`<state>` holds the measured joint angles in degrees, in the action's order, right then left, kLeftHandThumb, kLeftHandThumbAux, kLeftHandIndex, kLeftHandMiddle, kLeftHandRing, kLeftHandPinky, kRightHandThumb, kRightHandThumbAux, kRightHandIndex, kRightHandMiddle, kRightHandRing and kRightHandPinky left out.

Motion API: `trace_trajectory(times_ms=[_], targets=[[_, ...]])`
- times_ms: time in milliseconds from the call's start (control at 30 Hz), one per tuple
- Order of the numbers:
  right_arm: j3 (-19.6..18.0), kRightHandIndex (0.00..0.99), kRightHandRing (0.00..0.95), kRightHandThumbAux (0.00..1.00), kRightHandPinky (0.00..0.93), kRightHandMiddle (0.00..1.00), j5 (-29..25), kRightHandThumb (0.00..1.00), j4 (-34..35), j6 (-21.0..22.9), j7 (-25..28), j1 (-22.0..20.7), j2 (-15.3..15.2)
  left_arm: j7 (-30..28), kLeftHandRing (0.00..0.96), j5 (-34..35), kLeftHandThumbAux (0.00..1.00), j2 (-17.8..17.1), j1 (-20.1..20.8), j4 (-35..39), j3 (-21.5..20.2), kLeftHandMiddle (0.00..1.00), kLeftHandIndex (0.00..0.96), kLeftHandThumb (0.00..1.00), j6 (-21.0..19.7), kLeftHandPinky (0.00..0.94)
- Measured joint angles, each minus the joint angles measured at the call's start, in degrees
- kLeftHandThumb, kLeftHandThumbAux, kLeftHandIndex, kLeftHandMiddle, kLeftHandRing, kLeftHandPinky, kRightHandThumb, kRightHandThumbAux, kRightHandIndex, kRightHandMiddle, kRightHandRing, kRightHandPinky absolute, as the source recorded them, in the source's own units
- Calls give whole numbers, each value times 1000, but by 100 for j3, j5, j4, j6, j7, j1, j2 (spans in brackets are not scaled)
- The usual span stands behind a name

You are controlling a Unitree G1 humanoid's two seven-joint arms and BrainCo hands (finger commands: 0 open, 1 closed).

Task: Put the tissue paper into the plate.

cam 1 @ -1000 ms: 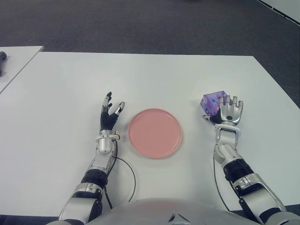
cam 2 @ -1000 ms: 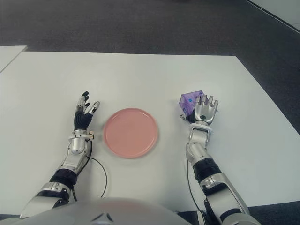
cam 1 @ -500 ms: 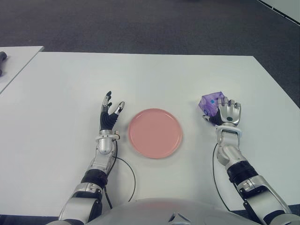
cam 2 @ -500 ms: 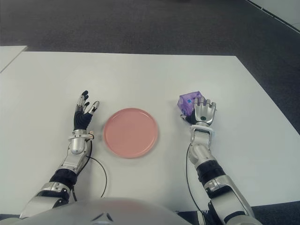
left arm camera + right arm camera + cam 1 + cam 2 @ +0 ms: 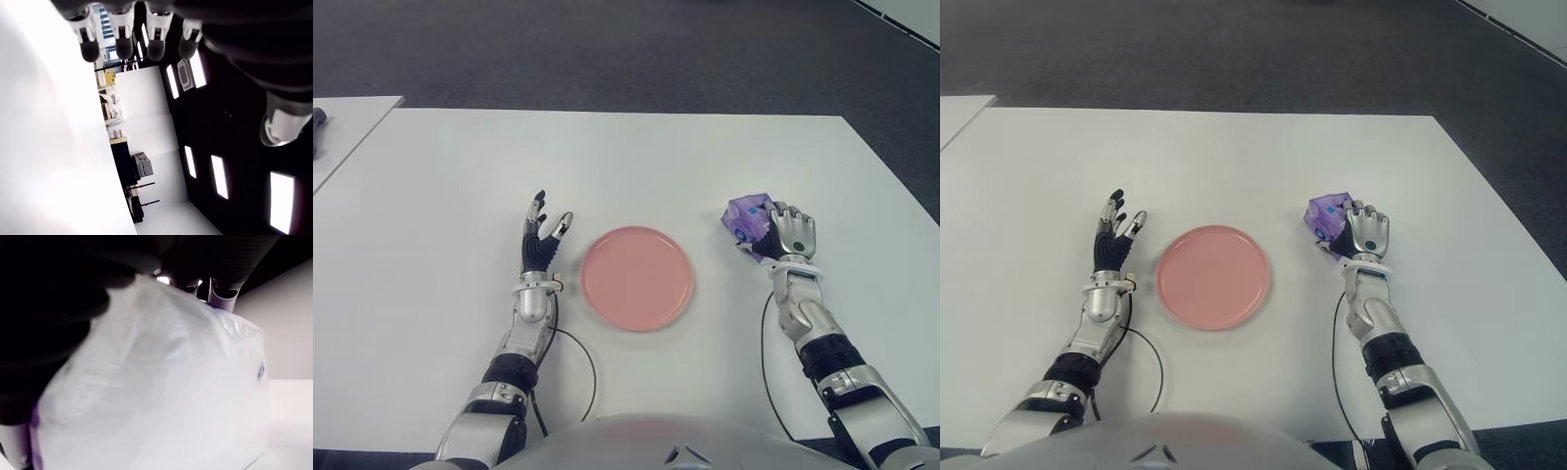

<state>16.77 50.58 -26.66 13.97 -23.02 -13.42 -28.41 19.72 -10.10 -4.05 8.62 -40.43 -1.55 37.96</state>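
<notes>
Nearest the robot's body, the two forearms reach out over the white table (image 5: 431,196), with the pink plate (image 5: 637,277) lying bare between them. On the left side of the plate, the left hand (image 5: 541,241) shows with its fingers spread and straight, holding nothing; its wrist view confirms extended fingertips and an empty palm. On the right side, the right hand (image 5: 787,233) has its fingers curled around the tissue paper (image 5: 746,216), a purple-wrapped pack that fills the right wrist view, pressed close against the palm and fingers. The pack sits on the hand's plate-facing side, near the plate's right rim but apart from it. So the coming move likely turns on one relation: the plate lies directly to the left of the loaded right hand, and this hand is the one to carry the pack across the rim.
</notes>
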Motion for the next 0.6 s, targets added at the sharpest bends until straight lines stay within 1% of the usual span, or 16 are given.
trace_trajectory(times_ms=[300,600], targets=[[-13,389,815,681,835,526,-253,850,-64,-369,-174,8,-12,-1,0,4,444,0,-10,9,-11,0,0,0,-15,0],[-11,394,834,678,853,537,-277,854,-7,-431,-183,31,-10,-13,0,55,455,2,-22,23,-28,0,0,0,-15,0]])
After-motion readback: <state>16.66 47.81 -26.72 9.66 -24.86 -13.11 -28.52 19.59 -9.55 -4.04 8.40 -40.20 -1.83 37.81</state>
